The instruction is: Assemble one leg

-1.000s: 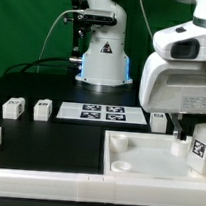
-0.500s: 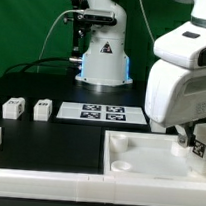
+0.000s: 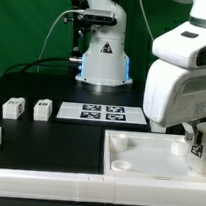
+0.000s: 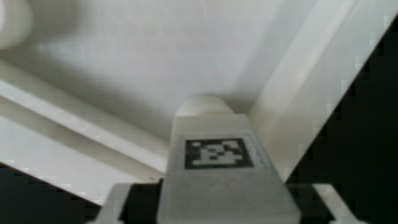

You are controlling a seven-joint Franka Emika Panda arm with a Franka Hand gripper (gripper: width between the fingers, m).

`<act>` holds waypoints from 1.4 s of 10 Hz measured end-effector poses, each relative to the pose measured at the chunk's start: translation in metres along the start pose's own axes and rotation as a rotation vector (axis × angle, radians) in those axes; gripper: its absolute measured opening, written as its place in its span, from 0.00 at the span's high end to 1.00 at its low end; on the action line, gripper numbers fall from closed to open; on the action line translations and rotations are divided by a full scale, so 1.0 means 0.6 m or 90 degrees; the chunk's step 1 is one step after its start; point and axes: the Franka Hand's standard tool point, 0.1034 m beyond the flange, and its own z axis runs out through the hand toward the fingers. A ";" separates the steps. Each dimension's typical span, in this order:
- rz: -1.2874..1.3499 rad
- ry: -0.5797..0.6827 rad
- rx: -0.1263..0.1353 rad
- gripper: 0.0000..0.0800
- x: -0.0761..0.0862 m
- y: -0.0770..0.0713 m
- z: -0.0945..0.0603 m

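Jaws of the gripper (image 3: pixel 198 137) are clenched on the small white plastic block-like leg (image 3: pixel 199 151), and its black-and-white square tag (image 4: pixel 219 152) faces my wrist camera. I see the leg upright over the large white square tray (image 3: pixel 137 156), at the exterior view's right. I cannot tell whether it touches. Farther out on the black table (image 3: pixel 58 138) lie three small white blocks (image 3: pixel 13 108) and the marker board (image 3: pixel 101 114).

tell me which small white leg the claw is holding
The leg at the exterior view's right, over the white tray, gripped in the claw; the three others sit loose on the table, two of them at its left.
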 end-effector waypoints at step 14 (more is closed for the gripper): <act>0.929 0.006 0.003 0.63 0.005 -0.009 0.002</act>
